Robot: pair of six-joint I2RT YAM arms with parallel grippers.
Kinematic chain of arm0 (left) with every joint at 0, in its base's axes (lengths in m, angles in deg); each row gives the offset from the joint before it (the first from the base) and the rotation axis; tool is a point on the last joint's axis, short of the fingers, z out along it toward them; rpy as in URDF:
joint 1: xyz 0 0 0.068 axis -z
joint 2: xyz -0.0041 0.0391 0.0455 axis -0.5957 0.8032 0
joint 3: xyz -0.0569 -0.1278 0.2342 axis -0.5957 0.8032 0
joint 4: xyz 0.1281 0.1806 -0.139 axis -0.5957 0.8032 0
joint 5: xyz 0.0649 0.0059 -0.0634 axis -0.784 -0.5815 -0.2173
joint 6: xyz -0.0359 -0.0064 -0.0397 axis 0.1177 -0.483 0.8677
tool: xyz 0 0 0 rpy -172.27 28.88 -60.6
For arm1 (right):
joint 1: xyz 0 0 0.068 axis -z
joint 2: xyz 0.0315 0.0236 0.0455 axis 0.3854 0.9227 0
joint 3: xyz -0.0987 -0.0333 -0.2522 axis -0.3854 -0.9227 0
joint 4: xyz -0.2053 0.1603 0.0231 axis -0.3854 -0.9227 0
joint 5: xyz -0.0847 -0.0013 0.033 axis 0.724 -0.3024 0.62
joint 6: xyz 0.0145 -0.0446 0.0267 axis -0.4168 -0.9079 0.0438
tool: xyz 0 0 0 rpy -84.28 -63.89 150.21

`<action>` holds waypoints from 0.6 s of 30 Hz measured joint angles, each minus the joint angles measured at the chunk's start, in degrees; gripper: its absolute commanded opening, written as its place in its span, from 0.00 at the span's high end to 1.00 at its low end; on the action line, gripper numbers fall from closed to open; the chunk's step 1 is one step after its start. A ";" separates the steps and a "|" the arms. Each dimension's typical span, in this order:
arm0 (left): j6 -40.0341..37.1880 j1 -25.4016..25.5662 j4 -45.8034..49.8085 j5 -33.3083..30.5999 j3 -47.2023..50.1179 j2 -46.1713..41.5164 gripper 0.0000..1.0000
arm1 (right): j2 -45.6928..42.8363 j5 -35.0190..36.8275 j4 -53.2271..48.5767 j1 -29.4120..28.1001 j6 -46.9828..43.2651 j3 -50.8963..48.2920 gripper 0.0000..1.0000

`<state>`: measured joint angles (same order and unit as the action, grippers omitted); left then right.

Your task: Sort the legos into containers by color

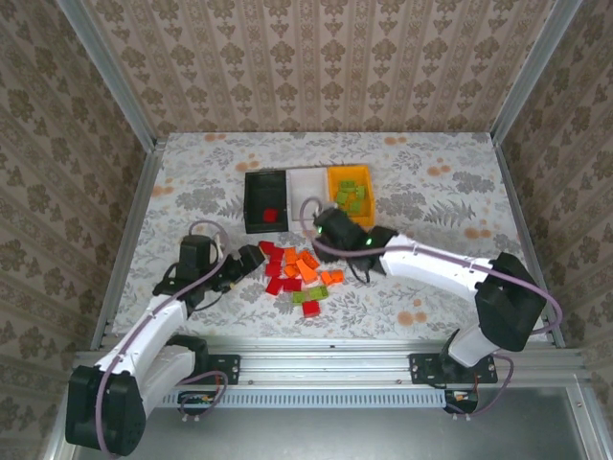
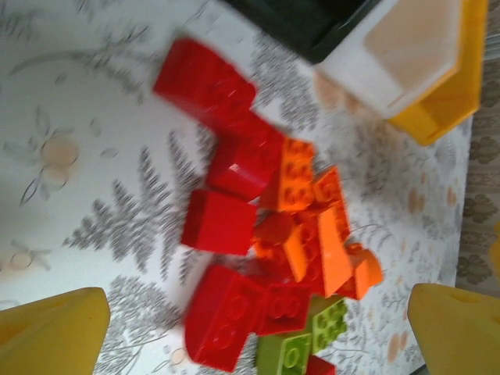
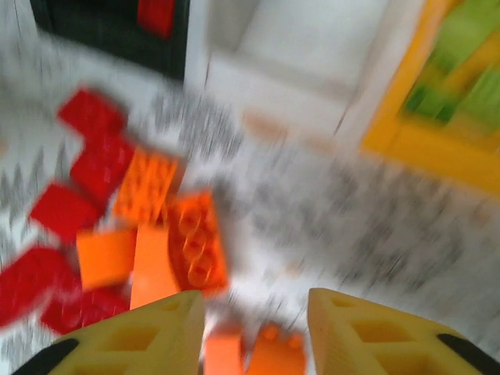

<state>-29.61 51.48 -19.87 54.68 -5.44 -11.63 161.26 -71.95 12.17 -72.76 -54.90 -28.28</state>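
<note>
The legos lie in a loose pile of red, orange and light green bricks on the table in front of the containers. The black bin holds a red brick. The white bin looks empty, and the yellow bin holds several green bricks. My left gripper is wide open at the pile's left edge, with nothing between its spread fingers. My right gripper hovers in front of the white bin. Its jaws stand apart around nothing, with blurred orange bricks on the table below.
Metal frame rails and patterned walls close in the table on the left, right and back. Bare floral tabletop stretches to the right of the bins and to the left of the black bin. The right wrist view is motion-blurred.
</note>
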 measured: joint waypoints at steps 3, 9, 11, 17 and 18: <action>0.72 0.13 -0.20 -0.04 2.49 -0.46 0.00 | -0.04 -0.52 -0.66 -3.69 4.61 -4.48 0.53; 1.77 3.02 -1.90 -1.64 3.08 -2.62 0.00 | -0.22 -1.51 -0.46 -7.80 12.68 -8.35 0.44; 1.79 4.46 -2.51 -2.45 3.08 -2.64 0.00 | -0.39 -1.55 -0.37 -9.27 14.56 -8.37 0.43; 1.92 6.56 -2.84 -4.13 3.08 -2.54 0.00 | -1.01 -1.57 -0.57 -14.69 19.71 -8.26 0.34; 1.92 6.54 -2.67 -4.59 3.06 -2.56 0.00 | -0.94 -1.57 -0.74 -15.52 20.55 -8.20 0.34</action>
<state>-27.68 58.02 -22.54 50.09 -2.38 -14.18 160.32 -73.52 11.42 -88.28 -34.35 -36.47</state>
